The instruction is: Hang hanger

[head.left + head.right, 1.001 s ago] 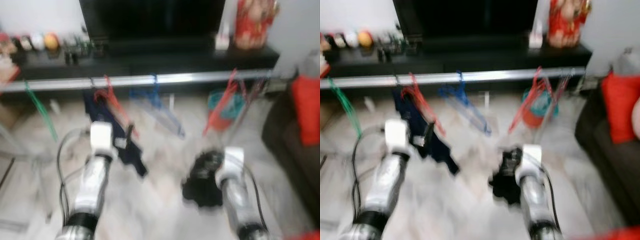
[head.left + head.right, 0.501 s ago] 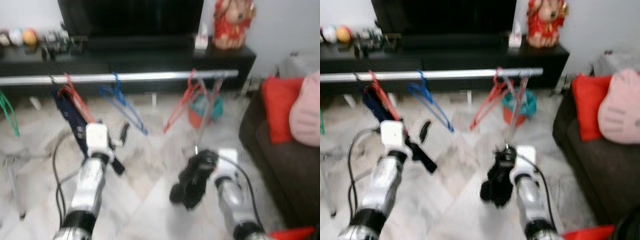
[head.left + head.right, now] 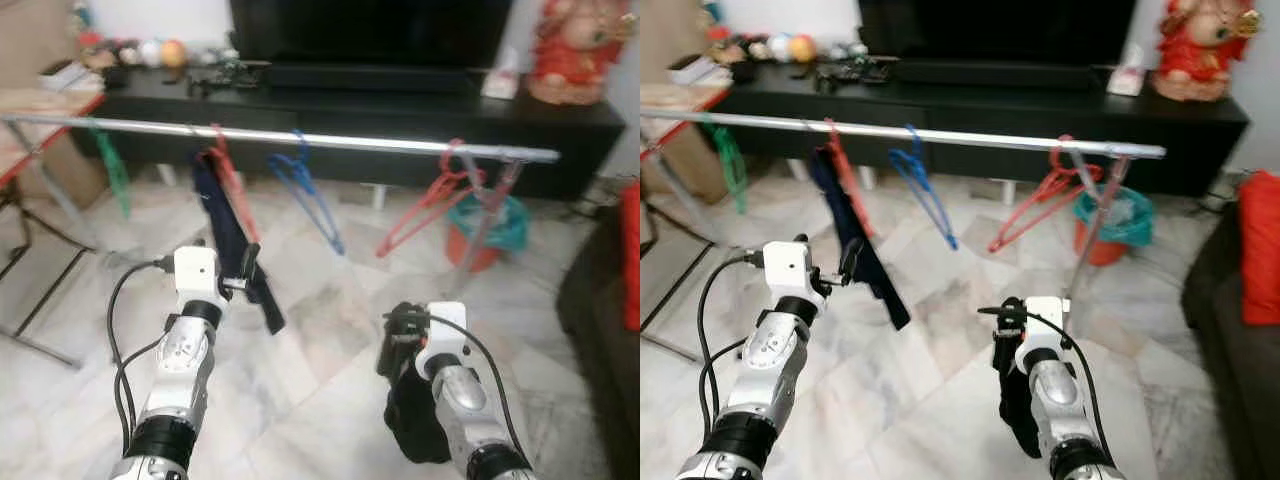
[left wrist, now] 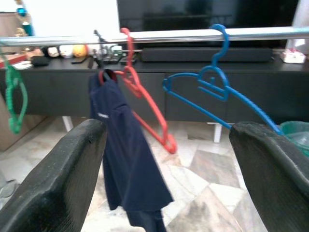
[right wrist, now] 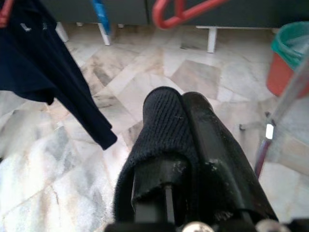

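The left gripper (image 4: 164,159) is spread wide and empty, the rail (image 3: 300,136) ahead of it already carrying a dark hanger (image 4: 145,94) with a navy garment (image 4: 123,159). The right gripper (image 5: 186,121) clamps a black cloth (image 3: 415,425), unhung, well short of the rail

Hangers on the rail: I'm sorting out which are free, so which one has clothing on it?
The dark hanger between the green hanger and blue hanger: a navy garment hangs from it; the others are bare.
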### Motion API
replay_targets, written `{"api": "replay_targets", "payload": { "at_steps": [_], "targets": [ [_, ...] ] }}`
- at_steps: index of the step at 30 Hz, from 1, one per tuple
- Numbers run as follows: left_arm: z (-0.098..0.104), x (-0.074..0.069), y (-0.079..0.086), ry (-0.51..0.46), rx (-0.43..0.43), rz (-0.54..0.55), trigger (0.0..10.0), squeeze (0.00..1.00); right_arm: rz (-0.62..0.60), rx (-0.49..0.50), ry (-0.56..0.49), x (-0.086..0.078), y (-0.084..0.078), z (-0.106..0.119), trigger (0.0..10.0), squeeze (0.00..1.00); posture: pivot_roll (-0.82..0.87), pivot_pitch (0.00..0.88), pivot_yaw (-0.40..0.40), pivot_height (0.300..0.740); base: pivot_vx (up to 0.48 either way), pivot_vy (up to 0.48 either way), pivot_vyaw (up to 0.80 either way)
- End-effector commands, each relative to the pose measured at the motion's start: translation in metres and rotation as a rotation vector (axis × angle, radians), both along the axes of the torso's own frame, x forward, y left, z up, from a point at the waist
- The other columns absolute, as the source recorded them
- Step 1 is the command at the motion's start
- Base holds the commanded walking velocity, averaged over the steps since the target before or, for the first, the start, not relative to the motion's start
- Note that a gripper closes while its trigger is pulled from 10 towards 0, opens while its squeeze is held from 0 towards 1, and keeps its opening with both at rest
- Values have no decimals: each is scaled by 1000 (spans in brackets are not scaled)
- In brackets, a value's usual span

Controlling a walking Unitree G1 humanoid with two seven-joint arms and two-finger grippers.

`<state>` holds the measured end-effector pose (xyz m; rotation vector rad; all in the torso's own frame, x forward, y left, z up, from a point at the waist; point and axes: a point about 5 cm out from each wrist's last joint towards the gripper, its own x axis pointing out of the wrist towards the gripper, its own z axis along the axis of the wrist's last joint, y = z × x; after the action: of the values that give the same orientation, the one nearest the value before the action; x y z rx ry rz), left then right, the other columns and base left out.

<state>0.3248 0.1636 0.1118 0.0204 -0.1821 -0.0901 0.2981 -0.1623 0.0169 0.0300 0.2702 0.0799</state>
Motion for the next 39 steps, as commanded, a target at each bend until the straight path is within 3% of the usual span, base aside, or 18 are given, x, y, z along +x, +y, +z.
{"api": "replay_targets", "payload": {
  "at_steps": [1,15,19,24,39],
  "targets": [
    [1,2,-2,9,4,-4,10000,0,2,9,-19,5,1,6,10000,0,-64,28,18,740,0,0,0],
    [3,3,-2,1,3,1,10000,0,37,-4,-8,3,4,3,10000,0,-64,20,20,740,210,0,0],
    [3,3,-1,0,3,7,10000,0,50,-73,119,-5,2,-13,10000,0,-68,25,19,740,313,0,739],
    [5,4,0,-9,1,15,10000,0,12,-75,220,-20,-9,-31,10000,0,-67,24,17,740,314,0,0],
    [8,5,2,-22,2,24,10000,0,51,-64,240,-21,-1,-33,10000,0,-64,34,19,740,317,0,0]
  ]
}}
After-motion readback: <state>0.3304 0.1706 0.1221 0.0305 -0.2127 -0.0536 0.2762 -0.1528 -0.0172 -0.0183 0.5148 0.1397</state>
